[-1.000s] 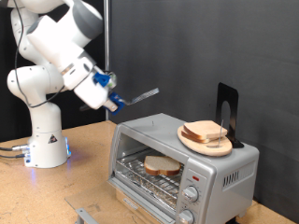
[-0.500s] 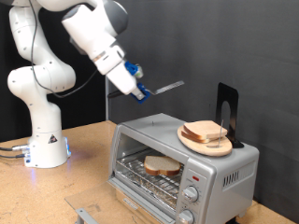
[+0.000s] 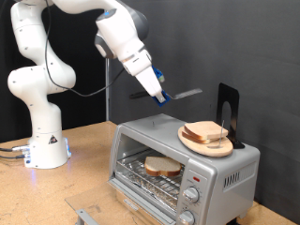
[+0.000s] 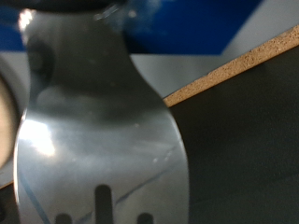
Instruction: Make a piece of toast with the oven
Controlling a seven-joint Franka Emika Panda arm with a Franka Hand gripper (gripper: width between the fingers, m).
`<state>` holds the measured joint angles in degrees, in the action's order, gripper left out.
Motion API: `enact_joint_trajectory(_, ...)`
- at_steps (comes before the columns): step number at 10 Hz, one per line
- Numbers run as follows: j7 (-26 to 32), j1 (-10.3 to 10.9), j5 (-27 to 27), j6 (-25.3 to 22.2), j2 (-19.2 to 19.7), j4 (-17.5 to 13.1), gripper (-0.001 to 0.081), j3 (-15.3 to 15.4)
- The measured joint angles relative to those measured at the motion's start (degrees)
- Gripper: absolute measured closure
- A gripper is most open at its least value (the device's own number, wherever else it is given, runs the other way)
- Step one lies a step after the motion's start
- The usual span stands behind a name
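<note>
The gripper (image 3: 157, 93) is hanging above the oven (image 3: 184, 162), clamping the handle of a metal spatula (image 3: 180, 94) whose blade (image 4: 98, 140) is pointing flat toward the wooden plate (image 3: 190, 141) on the oven's top, presumably for lifting bread. That plate is carrying 2 slices (image 3: 208, 132). Inside the open oven, 1 piece of toast (image 3: 162, 167) is lying on the wire rack (image 3: 141, 174).
</note>
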<state>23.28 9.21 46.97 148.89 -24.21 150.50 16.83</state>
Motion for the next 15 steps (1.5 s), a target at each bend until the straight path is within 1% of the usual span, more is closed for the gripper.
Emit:
enact_joint_trajectory(1, 0.0, 0.0, 0.0, 1.2, 1.2, 0.2, 0.0406, 1.0)
enact_joint_trajectory(3, 0.4, 0.0, 0.7, 2.6, 2.2, 1.2, 0.0406, 1.8)
enact_joint_trajectory(6, 2.6, 0.1, 3.1, 3.7, 2.2, 3.3, 0.0406, 1.9)
enact_joint_trajectory(8, 2.9, 0.1, 4.2, 5.2, 2.2, 4.4, 0.0406, 1.9)
enact_joint_trajectory(11, 3.2, -0.1, 4.3, 6.1, 2.6, 4.8, 0.0405, 1.3)
enact_joint_trajectory(12, 4.0, -0.1, 4.7, 6.2, 2.7, 4.8, 0.0215, 0.9)
enact_joint_trajectory(13, 5.0, -0.1, 5.3, 6.2, 2.8, 4.8, 0.0055, 0.5)
enact_joint_trajectory(14, 6.4, -0.1, 6.1, 6.2, 2.8, 4.7, 0.0055, 0.0)
enact_joint_trajectory(15, 8.8, 0.1, 8.4, 6.5, 2.7, 4.5, 0.0014, -0.6)
